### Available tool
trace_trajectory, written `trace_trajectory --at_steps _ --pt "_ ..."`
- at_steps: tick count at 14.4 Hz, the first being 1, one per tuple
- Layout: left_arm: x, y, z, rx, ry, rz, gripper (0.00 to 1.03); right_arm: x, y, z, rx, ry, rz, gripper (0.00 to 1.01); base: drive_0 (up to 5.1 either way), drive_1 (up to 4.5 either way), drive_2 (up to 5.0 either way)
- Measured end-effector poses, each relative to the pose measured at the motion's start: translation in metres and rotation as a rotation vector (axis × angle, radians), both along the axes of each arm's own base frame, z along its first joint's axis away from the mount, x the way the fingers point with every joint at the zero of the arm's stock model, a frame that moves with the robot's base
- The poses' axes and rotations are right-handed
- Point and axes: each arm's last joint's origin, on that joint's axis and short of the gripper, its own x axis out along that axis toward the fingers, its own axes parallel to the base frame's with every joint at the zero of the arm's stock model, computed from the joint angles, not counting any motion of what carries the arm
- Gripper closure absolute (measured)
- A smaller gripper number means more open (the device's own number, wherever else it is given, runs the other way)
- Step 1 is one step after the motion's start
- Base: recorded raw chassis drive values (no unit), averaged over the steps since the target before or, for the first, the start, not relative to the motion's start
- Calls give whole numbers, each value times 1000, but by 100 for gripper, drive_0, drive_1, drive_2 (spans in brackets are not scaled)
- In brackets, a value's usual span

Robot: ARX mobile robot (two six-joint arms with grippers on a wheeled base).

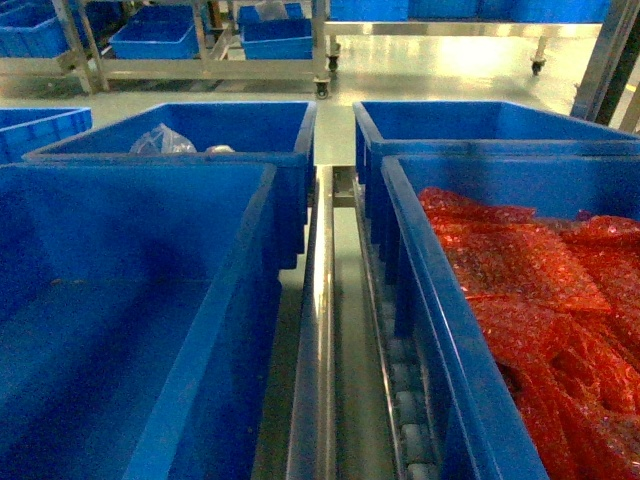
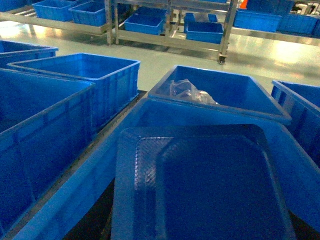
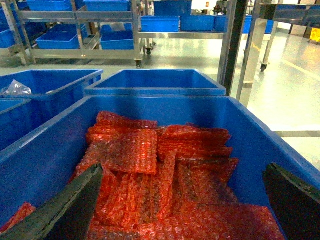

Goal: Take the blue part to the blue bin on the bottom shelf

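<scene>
With no writing legible anywhere, blue part a flat ribbed tray in left bin, right pincer spread wide over red bubble wrap, left pincer most likely gripping the blue part.

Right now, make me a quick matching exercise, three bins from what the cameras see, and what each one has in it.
Bins:
1. Near right bin
2. Near left bin
3. Far left bin

Contents:
A. Clear plastic bags
B. Red bubble-wrap pouches
C. Blue tray-like part, seen in the left wrist view

Pairs: 1-B, 2-C, 3-A
</scene>
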Motion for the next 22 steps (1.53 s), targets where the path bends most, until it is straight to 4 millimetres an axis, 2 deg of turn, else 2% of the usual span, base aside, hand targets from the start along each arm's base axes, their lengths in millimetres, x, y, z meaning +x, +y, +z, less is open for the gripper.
trace_trajectory --at_steps 11,14,15,18,19,20,21,22 --pt "0 -3 2 31 -17 6 60 0 0 0 0 0 0 3 0 0 0" --pt "7 -6 0 28 6 -54 60 0 0 0 0 0 0 3 0 0 0" --pt "18 -6 1 1 10 -89 60 0 0 0 0 0 0 3 0 0 0" --pt "75 -4 -1 -143 113 -335 60 0 0 0 0 0 0 3 0 0 0" --pt "91 -7 -15 -245 229 -456 47 0 0 0 0 0 0 3 0 0 0" --pt "98 -10 -32 -293 343 -531 34 0 0 0 0 0 0 3 0 0 0" --pt "98 -11 -36 -309 366 -542 23 0 0 0 0 0 0 3 0 0 0" --pt "98 -11 -31 -309 334 -545 11 0 0 0 0 0 0 3 0 0 0"
